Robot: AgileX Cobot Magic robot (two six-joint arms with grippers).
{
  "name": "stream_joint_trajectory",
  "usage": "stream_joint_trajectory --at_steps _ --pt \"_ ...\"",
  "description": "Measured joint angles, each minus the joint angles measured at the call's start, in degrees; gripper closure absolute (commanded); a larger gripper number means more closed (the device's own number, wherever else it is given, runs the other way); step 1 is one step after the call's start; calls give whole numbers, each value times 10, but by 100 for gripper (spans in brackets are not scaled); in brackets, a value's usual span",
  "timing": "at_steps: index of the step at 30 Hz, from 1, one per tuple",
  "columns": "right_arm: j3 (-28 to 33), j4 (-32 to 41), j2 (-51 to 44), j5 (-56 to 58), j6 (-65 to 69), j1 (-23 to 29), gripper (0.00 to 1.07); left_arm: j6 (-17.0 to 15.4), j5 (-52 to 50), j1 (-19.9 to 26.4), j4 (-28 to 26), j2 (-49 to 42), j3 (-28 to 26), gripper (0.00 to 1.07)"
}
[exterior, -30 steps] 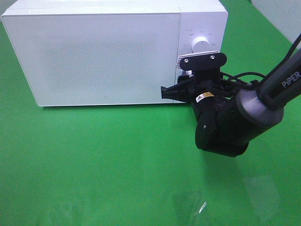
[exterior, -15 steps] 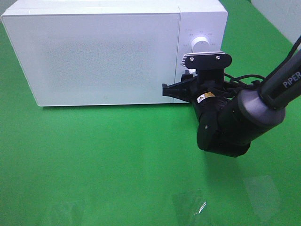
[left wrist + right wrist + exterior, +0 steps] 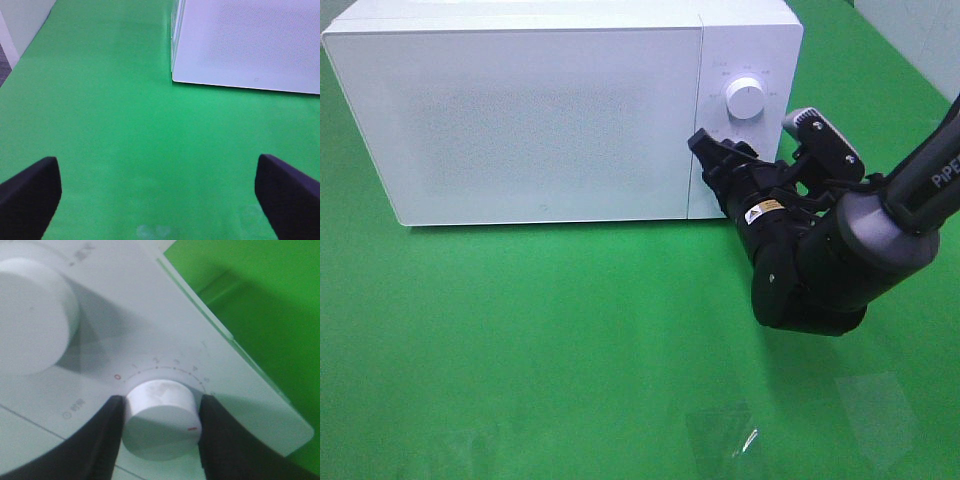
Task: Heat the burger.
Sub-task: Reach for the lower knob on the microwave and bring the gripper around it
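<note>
The burger is hidden; the white microwave (image 3: 540, 110) stands at the back of the green mat with its door closed. My right gripper (image 3: 725, 165) is at the control panel, shut on the lower knob (image 3: 160, 417). One dark finger (image 3: 100, 440) presses each side of that knob, whose red mark points away from the 0 of the numbered scale. The upper knob (image 3: 745, 98) is free. My left gripper (image 3: 160, 197) is open and holds nothing, high over the mat in front of the microwave's corner (image 3: 175, 75). It does not show in the exterior view.
Green mat (image 3: 520, 330) covers the table around the microwave. A glossy transparent patch (image 3: 720, 435) lies on the mat near the front edge. A pale wall (image 3: 20, 25) borders the mat beside the left arm.
My right wrist has twisted on the lower knob: its camera bracket swung from above the gripper to the right side. The left gripper has not moved.
</note>
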Motion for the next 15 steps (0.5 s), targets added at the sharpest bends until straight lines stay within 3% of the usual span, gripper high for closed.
stream_joint_trajectory --at_steps 9,15 --pt "3 -23 0 0 256 -3 107 0 0 0 0 0 0 5" --pt "3 -26 0 0 333 -3 107 0 0 0 0 0 0 5"
